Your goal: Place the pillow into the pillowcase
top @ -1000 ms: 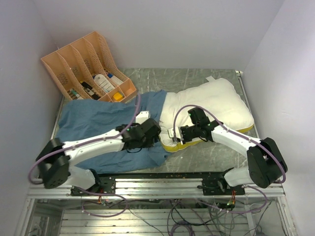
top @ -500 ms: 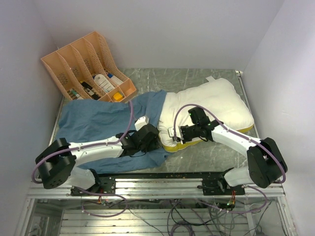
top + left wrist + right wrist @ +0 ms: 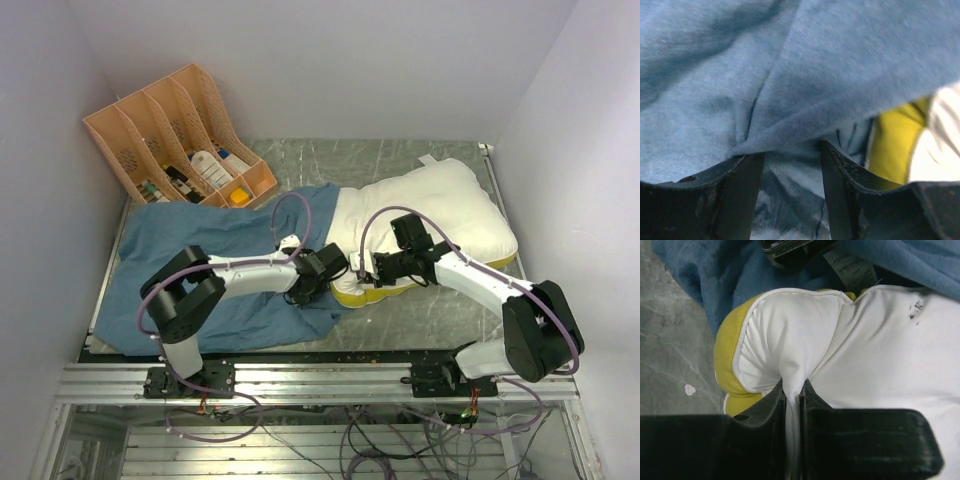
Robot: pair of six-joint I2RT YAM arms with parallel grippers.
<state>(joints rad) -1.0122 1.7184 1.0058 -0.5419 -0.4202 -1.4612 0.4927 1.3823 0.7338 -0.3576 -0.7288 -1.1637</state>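
**Item 1: plump cream-white quilted pillow with a yellow edge** [image 3: 430,215]. It lies on the right half of the table, wholly outside the case. Its left near corner is just beside the blue cloth, and the yellow edge shows there.

**Item 2: wrinkled medium-blue fabric pillowcase** [image 3: 190,240]. It is spread over the left half of the table. Its right margin is bunched against the pillow's corner and partly overlaps it.

**Item 3: right gripper** [image 3: 791,387]. The jaws are pressed nearly together, pinching a raised fold of the pillow's white cover just inside the yellow corner.

**Item 4: left gripper** [image 3: 787,150]. The fingers are spread, with blue cloth draped over and between the tips and the yellow corner just to the right. No firm hold on the cloth can be seen.

**Change noted.** Over the last second the left arm has swung in from the table's far left, and its gripper now sits closer to the pillow's corner. The right arm has shifted only slightly, and the pillow has barely moved.

**Assessment.** Insertion has not begun. The left gripper appears to be working for the case's opening so that the pinched corner can be fed in.

**Item 5: grey marbled table** [image 3: 420,310]. It bears both items.

**Item 6: peach plastic file organiser** [image 3: 150,130]. It stands at the far left corner, well apart, and holds small bottles.
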